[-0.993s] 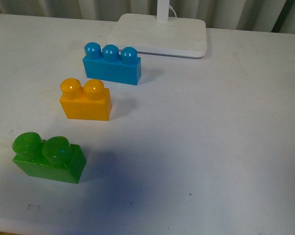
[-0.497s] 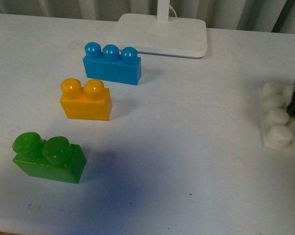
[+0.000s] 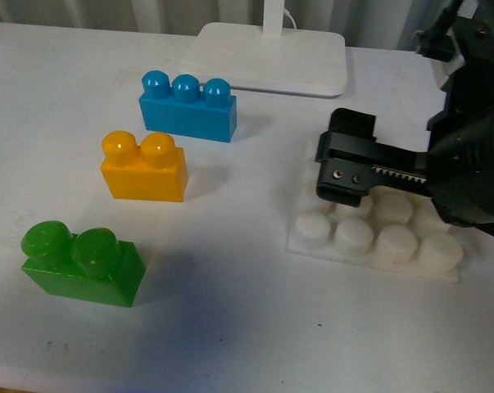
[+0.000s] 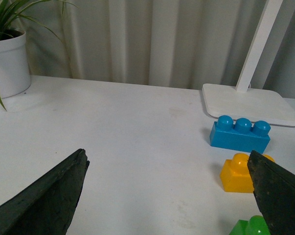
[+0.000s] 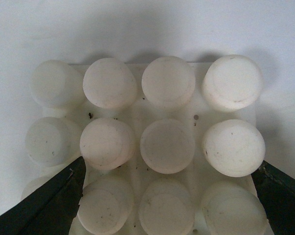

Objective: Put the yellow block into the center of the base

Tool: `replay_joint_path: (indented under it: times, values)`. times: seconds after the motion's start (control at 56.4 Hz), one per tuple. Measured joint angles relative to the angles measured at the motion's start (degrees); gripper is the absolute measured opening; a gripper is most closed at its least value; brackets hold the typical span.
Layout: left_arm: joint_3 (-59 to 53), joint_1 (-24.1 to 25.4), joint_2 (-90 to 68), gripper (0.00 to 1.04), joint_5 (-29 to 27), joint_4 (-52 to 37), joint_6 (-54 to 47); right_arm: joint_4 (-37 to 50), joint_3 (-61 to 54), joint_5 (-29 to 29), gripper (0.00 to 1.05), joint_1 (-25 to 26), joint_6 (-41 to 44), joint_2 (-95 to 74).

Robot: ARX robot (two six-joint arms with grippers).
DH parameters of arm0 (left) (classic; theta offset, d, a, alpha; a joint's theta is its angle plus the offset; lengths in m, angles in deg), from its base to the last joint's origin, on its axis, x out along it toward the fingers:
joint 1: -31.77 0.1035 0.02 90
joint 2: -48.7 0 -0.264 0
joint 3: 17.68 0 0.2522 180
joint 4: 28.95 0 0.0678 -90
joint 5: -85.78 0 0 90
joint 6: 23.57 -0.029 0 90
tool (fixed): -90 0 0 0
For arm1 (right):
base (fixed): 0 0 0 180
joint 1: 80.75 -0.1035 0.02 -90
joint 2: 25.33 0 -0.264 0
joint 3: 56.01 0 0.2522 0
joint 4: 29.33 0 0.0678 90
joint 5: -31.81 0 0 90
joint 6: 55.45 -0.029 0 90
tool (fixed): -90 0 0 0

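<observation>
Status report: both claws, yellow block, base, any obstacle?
Left claw open, empty. Right claw gripping flat white studded base plate. Orange-yellow two-stud plastic block ungrasped; nothing between them.

A white surface (image 3: 230,327) carries everything. At its far edge sits a flat, smooth white lamp base (image 3: 267,57), with a white pole (image 3: 271,16) rising from its back part and a thin white cable (image 3: 289,18) beside the pole. Just in front of the lamp base's left corner, but apart from it, a blue brick (image 3: 187,110) with three round studs stands upright. Well nearer and further left, a green brick (image 3: 83,266) with two studs stands upright too. In the left wrist view a pale pleated curtain (image 4: 152,39) hangs behind the surface, and a white plant pot (image 4: 8,63) with long green leaves stands at one end.
</observation>
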Motion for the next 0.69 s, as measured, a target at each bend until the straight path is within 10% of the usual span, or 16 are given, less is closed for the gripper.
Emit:
replay_joint_path:
  times: [0.692]
  values:
    - [0.0,-0.02,0.0,0.98,-0.02,0.0,0.0,-1.4,-2.05,-3.28,0.96,-0.2,-0.63,8.17]
